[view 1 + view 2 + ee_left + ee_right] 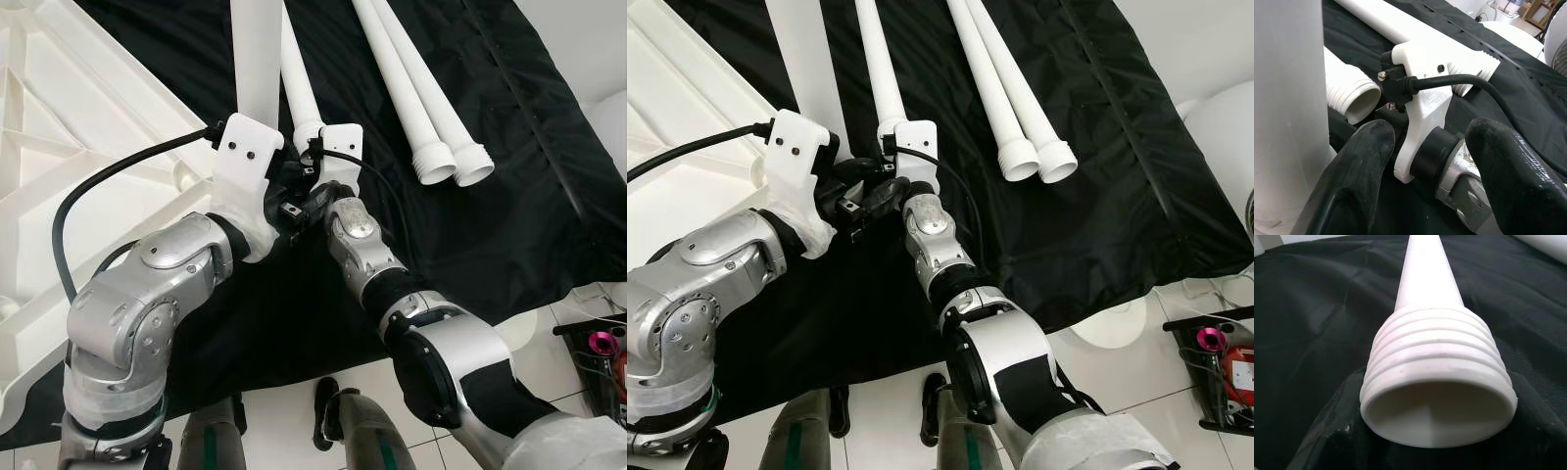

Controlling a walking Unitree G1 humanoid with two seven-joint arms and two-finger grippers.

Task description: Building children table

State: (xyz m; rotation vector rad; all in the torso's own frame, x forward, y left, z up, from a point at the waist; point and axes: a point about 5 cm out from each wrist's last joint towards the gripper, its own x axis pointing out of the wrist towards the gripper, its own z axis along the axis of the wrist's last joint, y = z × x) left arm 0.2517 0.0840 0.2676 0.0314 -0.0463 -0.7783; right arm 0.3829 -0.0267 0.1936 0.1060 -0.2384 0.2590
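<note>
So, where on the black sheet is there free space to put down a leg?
Bare black sheet lies to the right of the two loose legs, toward the white floor. The strip before the tabletop is crowded: both grippers meet there, the right gripper at a third leg.

— Where are the arms?
— Both silver arms bend inward and meet at the frame's centre, wrists almost touching.
— The left end effector (pixel 1425 171)?
— Its two black fingers (pixel 1359 166) stand spread apart, pointing at the right wrist.
— And the right end effector (pixel 1435 431)?
— Its fingers (pixel 1334 435) sit low on either side of a white leg's (pixel 1435 377) threaded end, not yet closed round it.
</note>
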